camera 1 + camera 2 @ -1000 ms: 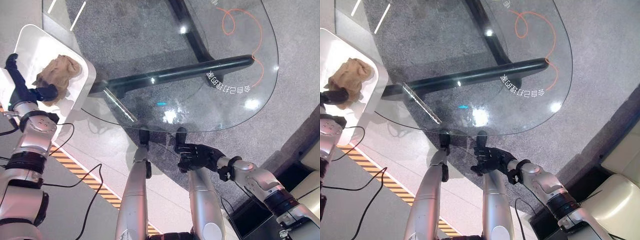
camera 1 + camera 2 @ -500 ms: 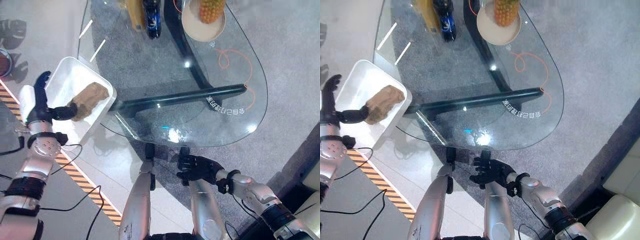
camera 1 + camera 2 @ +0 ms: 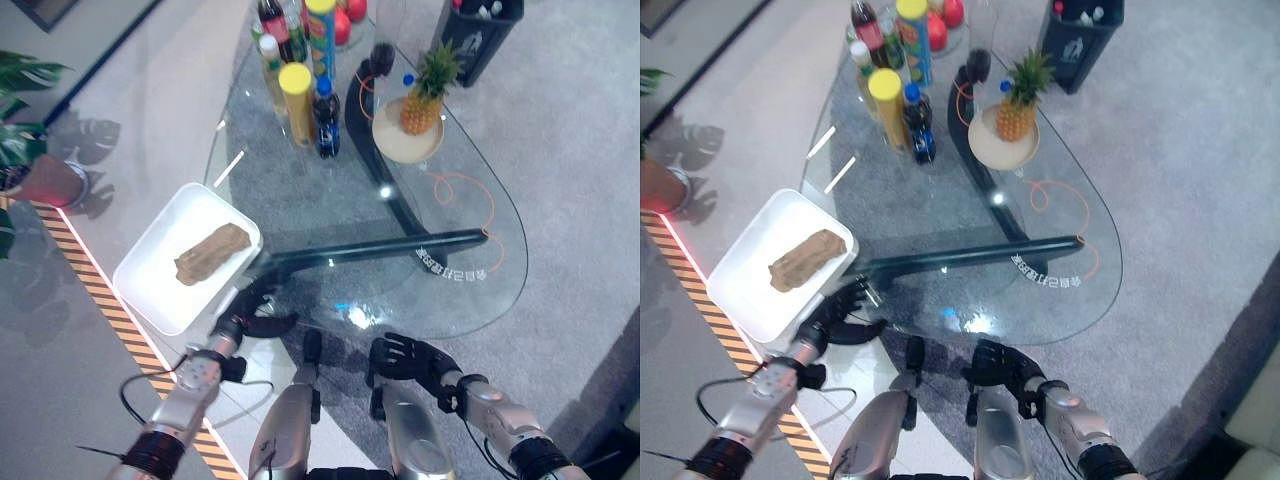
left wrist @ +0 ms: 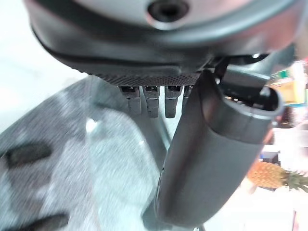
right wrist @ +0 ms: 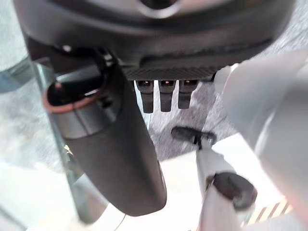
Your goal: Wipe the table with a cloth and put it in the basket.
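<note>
the brown cloth (image 3: 211,253) lay crumpled in the white basket (image 3: 150,290), which sat on the floor just beside the glass table (image 3: 460,290), at its left edge. the left hand (image 3: 252,313) hung near the basket's nearer corner, apart from the cloth, its fingers (image 4: 150,101) loosely spread and holding nothing. the right hand (image 3: 408,358) hovered by the table's near edge, its fingers (image 5: 160,98) relaxed and empty too. on the far part of the table stood a yellow can (image 3: 296,102), a dark bottle (image 3: 325,118) just beside it, more bottles behind, and a pineapple (image 3: 422,95) on a pale plate (image 3: 400,149). a potted plant (image 3: 30,165) stood on the floor to the far left.
</note>
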Tool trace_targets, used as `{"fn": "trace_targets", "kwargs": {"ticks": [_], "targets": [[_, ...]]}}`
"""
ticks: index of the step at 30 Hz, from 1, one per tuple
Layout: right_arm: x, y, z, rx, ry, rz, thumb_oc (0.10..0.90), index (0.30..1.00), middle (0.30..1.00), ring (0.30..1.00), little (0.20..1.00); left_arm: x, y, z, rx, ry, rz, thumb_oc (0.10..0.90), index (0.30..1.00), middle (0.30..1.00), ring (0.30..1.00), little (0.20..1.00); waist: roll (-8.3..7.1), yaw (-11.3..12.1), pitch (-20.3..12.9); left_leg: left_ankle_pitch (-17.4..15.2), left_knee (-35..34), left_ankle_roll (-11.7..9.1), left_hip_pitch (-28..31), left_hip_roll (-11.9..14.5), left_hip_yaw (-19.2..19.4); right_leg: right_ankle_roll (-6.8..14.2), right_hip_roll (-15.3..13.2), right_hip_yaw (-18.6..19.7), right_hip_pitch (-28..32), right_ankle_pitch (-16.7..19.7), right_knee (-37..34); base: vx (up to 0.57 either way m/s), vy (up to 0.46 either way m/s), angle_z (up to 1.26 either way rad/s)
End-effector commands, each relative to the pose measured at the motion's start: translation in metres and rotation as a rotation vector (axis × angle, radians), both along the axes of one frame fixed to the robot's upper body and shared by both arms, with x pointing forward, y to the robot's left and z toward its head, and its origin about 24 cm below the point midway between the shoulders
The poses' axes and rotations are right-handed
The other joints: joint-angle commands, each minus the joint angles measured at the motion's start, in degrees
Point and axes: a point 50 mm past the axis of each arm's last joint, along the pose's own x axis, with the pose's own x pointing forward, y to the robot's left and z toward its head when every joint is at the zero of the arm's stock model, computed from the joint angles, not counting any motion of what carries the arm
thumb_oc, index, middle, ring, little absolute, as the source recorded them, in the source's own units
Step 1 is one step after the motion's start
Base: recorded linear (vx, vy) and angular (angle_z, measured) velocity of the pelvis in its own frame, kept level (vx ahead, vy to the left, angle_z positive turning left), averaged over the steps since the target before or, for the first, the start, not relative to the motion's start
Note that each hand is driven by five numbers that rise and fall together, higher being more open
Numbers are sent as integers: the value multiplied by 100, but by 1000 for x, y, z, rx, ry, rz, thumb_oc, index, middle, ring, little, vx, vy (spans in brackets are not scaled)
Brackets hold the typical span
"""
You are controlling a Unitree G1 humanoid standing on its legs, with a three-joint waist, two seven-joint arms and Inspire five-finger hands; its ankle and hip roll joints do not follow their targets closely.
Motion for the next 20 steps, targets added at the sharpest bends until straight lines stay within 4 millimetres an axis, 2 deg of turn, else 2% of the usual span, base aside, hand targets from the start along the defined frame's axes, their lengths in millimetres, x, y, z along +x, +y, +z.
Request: {"fn": "trace_targets", "kwargs": {"ticks": [1, 5, 6, 8, 10, 20], "targets": [[-31, 4, -23, 16, 86, -30, 800, 900, 900, 900, 900, -22, 5, -27, -60, 135, 22, 800, 900, 900, 900, 900, -304, 8, -874, -580, 244, 1, 131, -331, 31, 153, 10, -134, 238, -147, 9, 35, -167, 4], [-51, 5, -45, -22, 188, -43, 800, 900, 900, 900, 900, -48, -6, -64, -27, 290, 25, 800, 900, 900, 900, 900, -340, 11, -1166, -575, 36, -15, 456, -236, 55, 161, 71, -103, 553, -126, -182, 66, -127, 1], [-62, 8, -55, -17, 242, -54, 800, 900, 900, 900, 900, -60, -9, -80, -22, 388, 23, 800, 900, 900, 900, 900, -352, 5, -1286, -581, -26, -17, 583, -200, 65, 167, 91, -87, 667, -121, -238, 66, -113, -2], [-67, 9, -59, -6, 267, -66, 800, 900, 900, 900, 900, -65, -12, -87, -13, 426, 15, 800, 900, 900, 900, 900, -357, -2, -1331, -588, -45, -16, 636, -188, 78, 168, 100, -69, 718, -118, -265, 29, -64, -3], [-81, 12, -69, 11, 339, -73, 800, 900, 900, 900, 900, -80, -16, -104, -1, 546, 1, 800, 900, 900, 900, 900, -376, -56, -1494, -618, -115, -3, 802, -140, 135, 177, 130, 2, 847, -128, -317, 47, -63, -2], [-101, 15, -80, 18, 447, -75, 800, 900, 900, 900, 900, -93, -25, -118, -8, 665, -50, 800, 900, 900, 900, 900, -355, -206, -1792, -695, -268, 13, 1146, -47, 286, 222, 152, 203, 1125, -55, -563, 47, -21, -11]]}}
